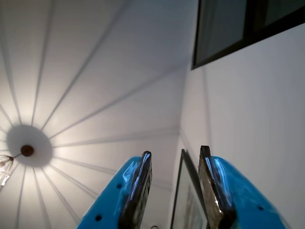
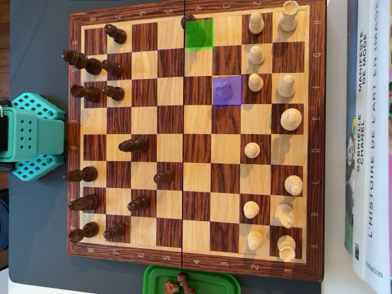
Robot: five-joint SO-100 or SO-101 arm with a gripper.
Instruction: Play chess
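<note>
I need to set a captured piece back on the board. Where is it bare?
The chessboard is bare in its middle columns, between the dark pieces at left and the white pieces at right. Both side edges are crowded.

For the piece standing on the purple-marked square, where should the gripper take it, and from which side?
Probably by its narrow upper part, coming straight down: the piece stands upright. Close across its top and bottom sides as the overhead view shows them, since a white pawn crowds its right.
</note>
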